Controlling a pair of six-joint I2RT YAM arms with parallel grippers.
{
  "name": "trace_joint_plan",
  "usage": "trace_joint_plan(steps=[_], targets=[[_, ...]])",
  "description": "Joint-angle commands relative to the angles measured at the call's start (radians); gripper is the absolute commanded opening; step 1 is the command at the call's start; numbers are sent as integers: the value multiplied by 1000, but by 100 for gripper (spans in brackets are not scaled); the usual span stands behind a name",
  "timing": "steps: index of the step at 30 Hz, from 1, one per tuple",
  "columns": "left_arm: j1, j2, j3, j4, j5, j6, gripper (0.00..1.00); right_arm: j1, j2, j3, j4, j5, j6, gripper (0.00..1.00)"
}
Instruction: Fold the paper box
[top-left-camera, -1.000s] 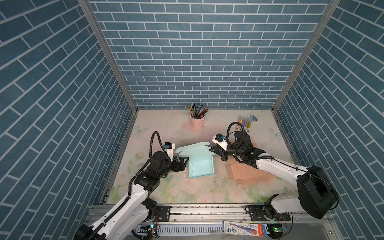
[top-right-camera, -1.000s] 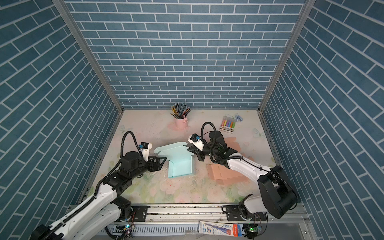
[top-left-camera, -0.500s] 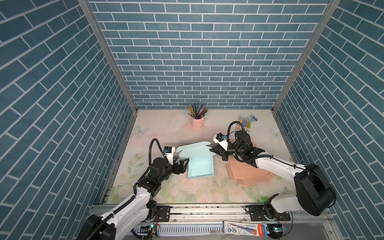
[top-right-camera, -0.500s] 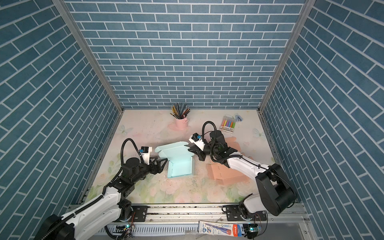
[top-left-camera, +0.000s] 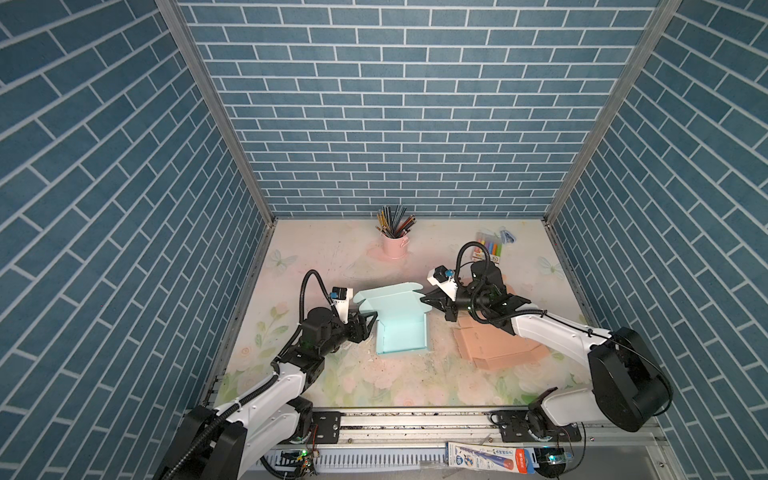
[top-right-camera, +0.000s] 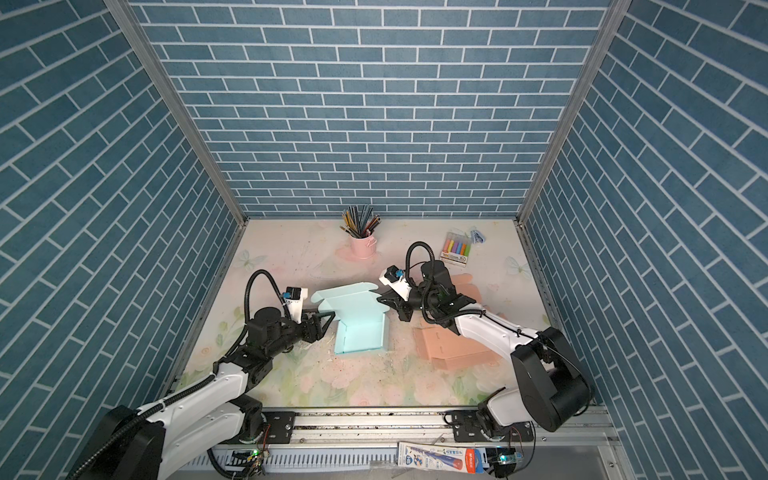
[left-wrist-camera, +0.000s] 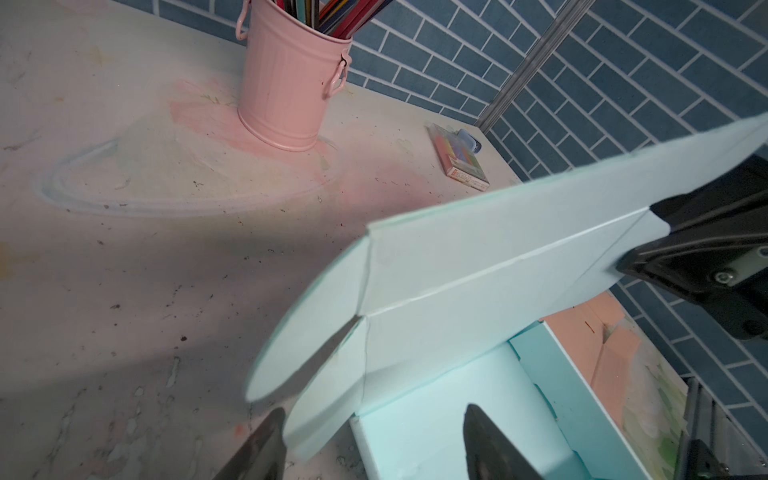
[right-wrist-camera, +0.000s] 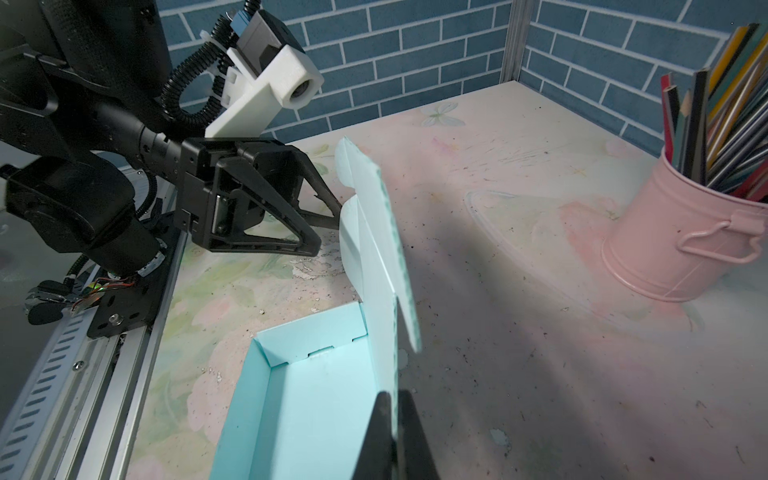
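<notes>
Mint-green paper box (top-left-camera: 401, 332) sits in front of the pink metal pencil bucket (top-left-camera: 395, 247), right gripper (top-left-camera: 424, 299) clamping its raised lid edge, left gripper (top-left-camera: 371, 325) spread wide at the flap, marker pack (top-left-camera: 490, 249) label unreadable.

Both arms reach low toward the middle: left gripper (top-left-camera: 371, 327) with jaws apart, right gripper (top-left-camera: 423, 299) pinched on the box lid (top-left-camera: 390, 298).

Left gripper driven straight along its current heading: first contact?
Likely the rounded side flap of the teal box, just ahead of the open jaws of the left gripper; depth is unclear.
</notes>
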Motion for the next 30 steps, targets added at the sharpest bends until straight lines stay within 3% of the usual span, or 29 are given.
trace_joint_plan(steps=[1, 14, 30], targets=[[4, -2, 26, 13, 21, 13, 56, -4, 15, -4, -18, -28, 13, 0], [0, -41, 19, -19, 9, 7, 28, -4, 15, 3, -26, -17, 13, 2], [-14, -54, 28, -74, -26, 15, 12, -2, 6, 3, -28, 5, 22, 4]])
